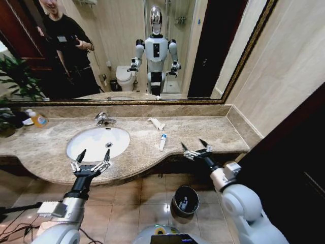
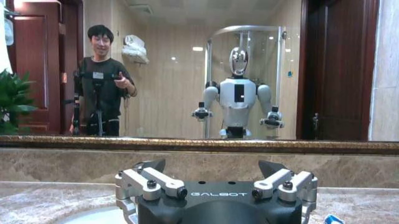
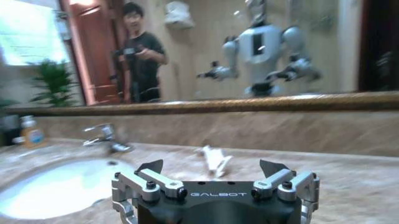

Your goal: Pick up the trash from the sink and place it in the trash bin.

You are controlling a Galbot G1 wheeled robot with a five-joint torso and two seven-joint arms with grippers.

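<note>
The white oval sink [image 1: 96, 143] is set in a beige marble countertop [image 1: 213, 129]. On the counter to the sink's right lie pieces of trash: a white tube with a blue cap [image 1: 162, 141] and a white packet [image 1: 156, 123], which is also the white packet [image 3: 215, 158] ahead of my right gripper. My left gripper [image 1: 95, 152] [image 2: 212, 164] is open over the sink's front rim. My right gripper [image 1: 193, 143] [image 3: 210, 164] is open above the counter's front edge, right of the tube. The dark trash bin [image 1: 185, 201] stands on the floor below the counter.
A chrome tap [image 1: 104, 119] stands behind the basin. An orange soap bottle [image 1: 38, 119] and a plant [image 1: 15, 81] are at the far left. A large mirror [image 1: 152, 51] backs the counter. A dark door [image 1: 294, 152] is close on the right.
</note>
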